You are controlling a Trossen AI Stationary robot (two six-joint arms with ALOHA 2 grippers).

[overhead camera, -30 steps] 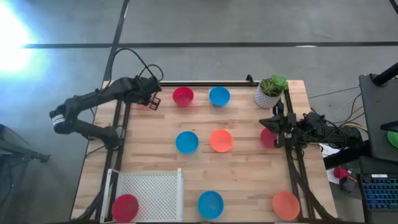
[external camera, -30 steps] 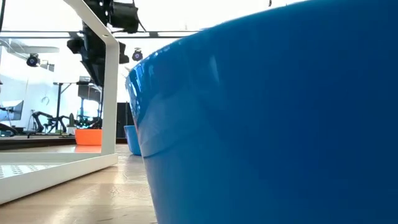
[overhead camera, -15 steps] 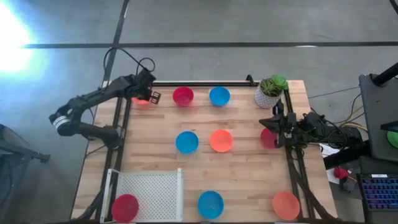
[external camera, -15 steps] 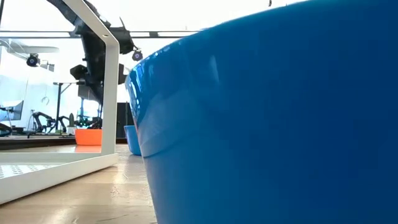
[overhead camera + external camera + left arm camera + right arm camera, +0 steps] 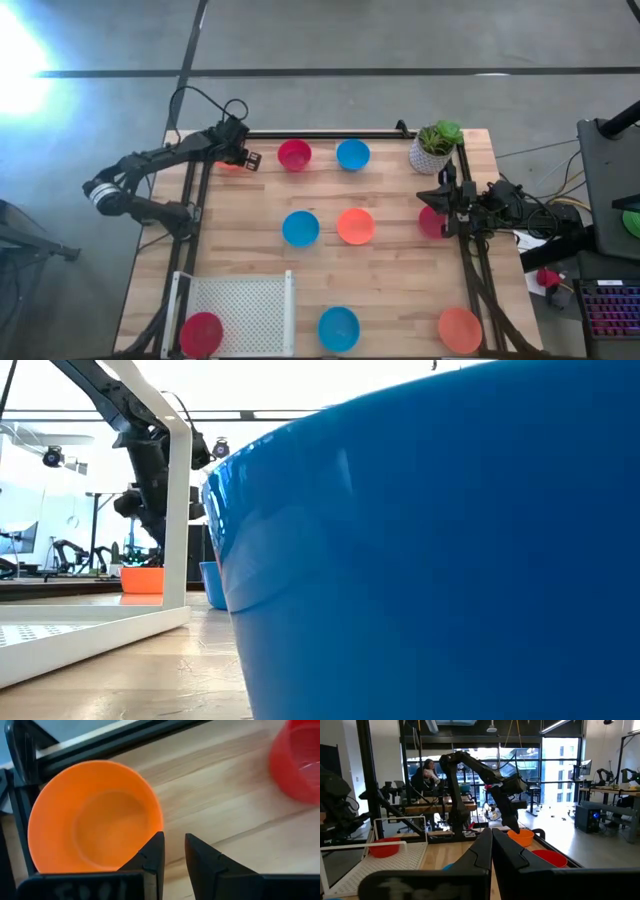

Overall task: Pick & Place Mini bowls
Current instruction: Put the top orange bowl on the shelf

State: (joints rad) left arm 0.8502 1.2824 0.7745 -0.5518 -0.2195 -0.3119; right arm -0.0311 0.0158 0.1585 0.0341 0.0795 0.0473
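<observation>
The left gripper [image 5: 173, 851] has dropped to the orange bowl [image 5: 95, 817], fingers narrow above and just beside its near rim but not yet clamped, so pickup looks imminent.

We see strong white glare burning out the floor by the high view's upper left corner, while the pale wooden tabletop [image 5: 390, 270] is evenly lit with soft shadows. At table height, a glossy blue plastic bowl [image 5: 450, 560] looms blurred, and bright windows behind leave the arm in silhouette.
</observation>
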